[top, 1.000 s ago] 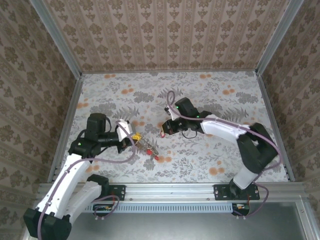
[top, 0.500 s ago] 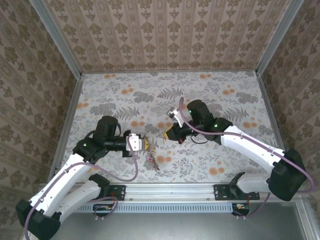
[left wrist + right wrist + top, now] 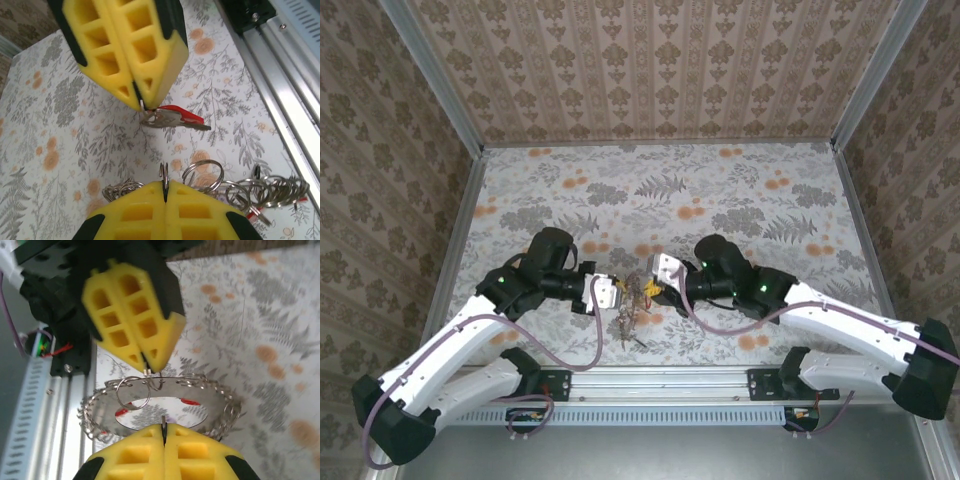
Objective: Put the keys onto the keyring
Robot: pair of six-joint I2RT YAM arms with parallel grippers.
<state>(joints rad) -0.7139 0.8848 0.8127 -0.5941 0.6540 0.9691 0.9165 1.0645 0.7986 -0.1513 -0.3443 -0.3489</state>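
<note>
Left wrist view: pinching a thin wire loop (image 3: 163,174) with the left gripper (image 3: 165,188), fingers pressed together; facing the right gripper (image 3: 139,104), likewise pressed shut, gripping a red-headed key (image 3: 175,116) by its head end. Finding the keyring (image 3: 97,410) between the two tips, seemingly carrying many small loops (image 3: 260,192) and some red keys (image 3: 190,401) already, so probably standing partway, with this key waiting to go on. Working a little forward of mid-table, tips nearly touching; leaving open table (image 3: 720,180) beyond.
</note>
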